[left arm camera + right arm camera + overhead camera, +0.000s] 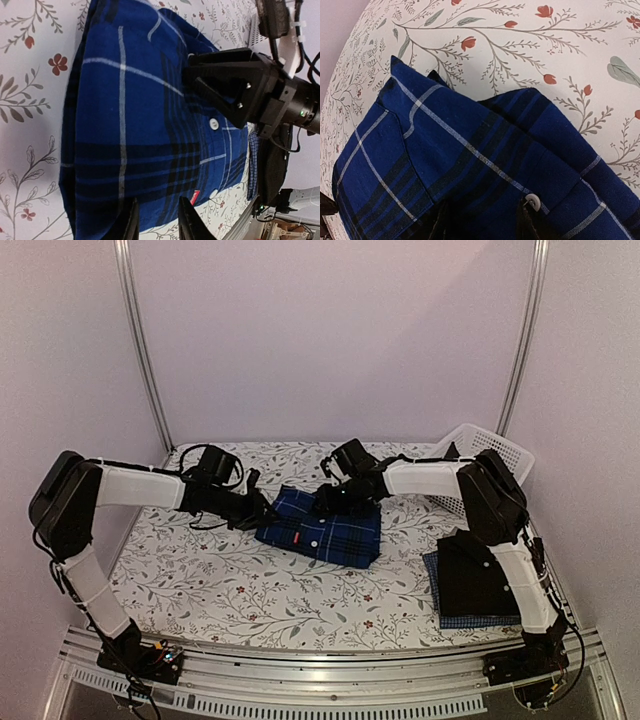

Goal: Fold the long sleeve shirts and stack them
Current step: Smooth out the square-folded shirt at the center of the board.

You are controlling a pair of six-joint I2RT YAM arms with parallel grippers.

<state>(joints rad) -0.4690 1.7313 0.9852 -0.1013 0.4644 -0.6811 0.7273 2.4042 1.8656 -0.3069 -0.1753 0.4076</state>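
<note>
The dark blue plaid shirt (pixel 320 528) lies folded into a compact rectangle at the middle of the floral-print table (pixel 240 590). Thin white lines cross its darker bands, a white button (pixel 533 201) shows on the front, and a small red tag (pixel 194 196) sits by one edge. The left gripper (pixel 160 222) is at the shirt's left edge, jaws part open above the cloth. The right gripper (pixel 482 225) is at the far edge near the collar. Cloth fills its gap, but a firm grip cannot be confirmed. The black shirt (pixel 475 575) rests folded on the fine blue check shirt (pixel 470 621) at the right near corner.
</note>
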